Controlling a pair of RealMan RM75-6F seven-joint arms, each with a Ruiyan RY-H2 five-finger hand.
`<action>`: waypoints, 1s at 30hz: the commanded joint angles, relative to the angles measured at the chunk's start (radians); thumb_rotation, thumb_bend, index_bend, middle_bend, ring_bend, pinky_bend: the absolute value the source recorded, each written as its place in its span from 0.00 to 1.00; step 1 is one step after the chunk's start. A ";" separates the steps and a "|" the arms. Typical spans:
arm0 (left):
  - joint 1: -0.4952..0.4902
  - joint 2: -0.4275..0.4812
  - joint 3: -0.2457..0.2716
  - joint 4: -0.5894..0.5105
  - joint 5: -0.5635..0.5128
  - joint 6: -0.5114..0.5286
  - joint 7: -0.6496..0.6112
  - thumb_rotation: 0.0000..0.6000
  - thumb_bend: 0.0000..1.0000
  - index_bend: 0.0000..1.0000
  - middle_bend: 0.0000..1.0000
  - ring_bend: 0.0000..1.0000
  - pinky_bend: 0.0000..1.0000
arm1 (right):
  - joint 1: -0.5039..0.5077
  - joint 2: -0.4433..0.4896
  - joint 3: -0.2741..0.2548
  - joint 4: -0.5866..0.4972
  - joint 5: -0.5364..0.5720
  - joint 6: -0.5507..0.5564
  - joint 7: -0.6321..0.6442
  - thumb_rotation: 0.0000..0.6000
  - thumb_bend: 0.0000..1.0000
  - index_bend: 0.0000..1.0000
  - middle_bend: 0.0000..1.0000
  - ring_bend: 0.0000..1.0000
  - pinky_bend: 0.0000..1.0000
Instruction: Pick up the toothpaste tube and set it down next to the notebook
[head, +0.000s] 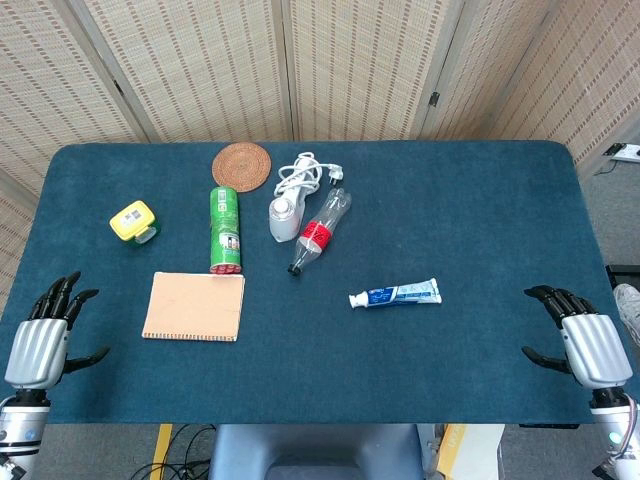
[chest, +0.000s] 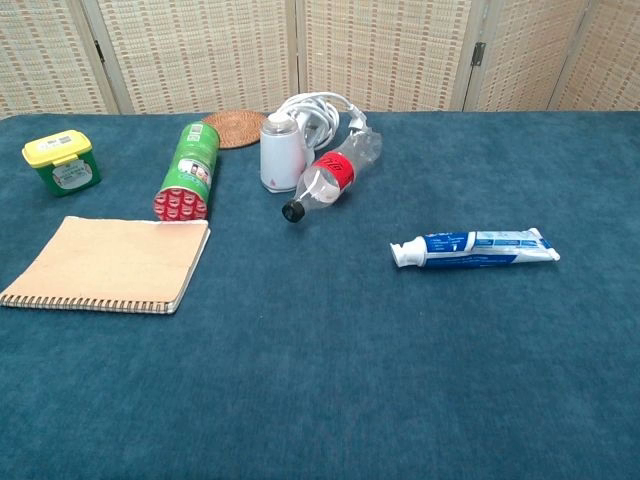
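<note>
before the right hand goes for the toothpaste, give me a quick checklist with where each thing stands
1. Toothpaste free to grasp: ok, it lies flat and alone on the cloth, cap toward the notebook.
2. Right hand empty and ready: ok, fingers apart, holding nothing, at the table's right edge.
3. Left hand out of the way: ok, open at the left edge.
4. Path to the toothpaste: ok, bare cloth between it and the right hand.
5. Drop spot beside the notebook: ok, bare cloth on its right side; the green can touches or nearly touches its far edge.
6. Bottle clear of the route: ok, it lies farther back.
</note>
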 joint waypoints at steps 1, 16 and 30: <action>0.000 -0.002 -0.001 0.002 -0.003 -0.001 0.003 1.00 0.06 0.23 0.07 0.04 0.18 | 0.002 -0.002 0.003 0.003 -0.004 -0.006 0.003 1.00 0.14 0.21 0.25 0.22 0.29; 0.002 -0.005 -0.001 0.012 -0.021 -0.009 -0.007 1.00 0.06 0.23 0.07 0.04 0.18 | 0.113 -0.027 0.042 0.022 -0.011 -0.169 -0.010 1.00 0.14 0.20 0.25 0.22 0.29; 0.016 0.011 0.008 -0.002 -0.020 0.000 -0.016 1.00 0.06 0.23 0.07 0.04 0.18 | 0.378 -0.173 0.120 0.108 0.124 -0.553 -0.105 1.00 0.17 0.18 0.25 0.22 0.29</action>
